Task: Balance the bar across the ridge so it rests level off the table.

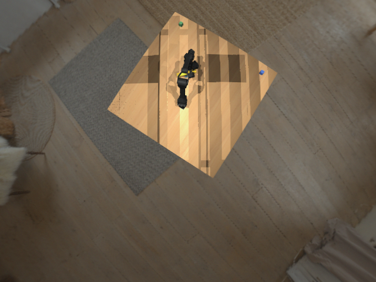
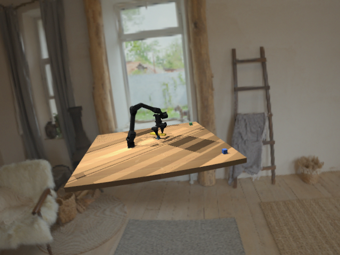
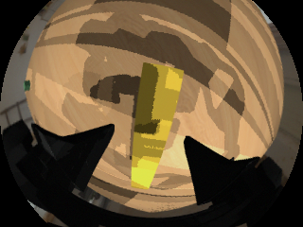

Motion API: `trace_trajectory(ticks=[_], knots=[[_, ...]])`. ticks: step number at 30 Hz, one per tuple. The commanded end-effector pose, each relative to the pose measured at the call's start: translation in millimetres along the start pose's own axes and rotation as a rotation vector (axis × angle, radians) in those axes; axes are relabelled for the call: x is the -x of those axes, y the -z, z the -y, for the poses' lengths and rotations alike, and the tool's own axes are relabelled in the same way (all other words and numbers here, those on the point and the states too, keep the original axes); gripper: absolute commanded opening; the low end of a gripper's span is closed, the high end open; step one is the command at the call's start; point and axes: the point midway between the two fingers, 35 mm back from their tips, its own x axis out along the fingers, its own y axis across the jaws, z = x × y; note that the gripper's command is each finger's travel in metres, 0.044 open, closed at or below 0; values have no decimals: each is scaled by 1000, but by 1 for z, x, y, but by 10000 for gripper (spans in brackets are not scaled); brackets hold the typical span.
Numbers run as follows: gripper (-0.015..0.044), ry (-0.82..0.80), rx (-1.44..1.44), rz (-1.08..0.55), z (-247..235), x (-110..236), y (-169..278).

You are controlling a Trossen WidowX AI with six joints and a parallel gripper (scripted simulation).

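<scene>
The yellow bar lies across the small blue-teal ridge, a little above the table, and looks about level in the exterior view. Its shadow shows on the table around it. The ridge is mostly hidden by the bar and the arm; in the wrist view the bar covers it. My gripper is open. Its fingers stand wide apart, one on each side of the bar, with a gap on both sides in the wrist view. From overhead the arm hides the bar's middle.
A green cube stands near a far corner of the wooden table. A blue cube stands near another corner. Dark shadows and light stripes cross the table top.
</scene>
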Motion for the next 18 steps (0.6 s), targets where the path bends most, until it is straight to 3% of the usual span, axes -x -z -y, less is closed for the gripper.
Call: trace_trajectory(ticks=[1,9,18], knots=[[440,0,0,0,-1,8,-1],[440,0,0,0,0,98,0],[440,0,0,0,0,100,0]])
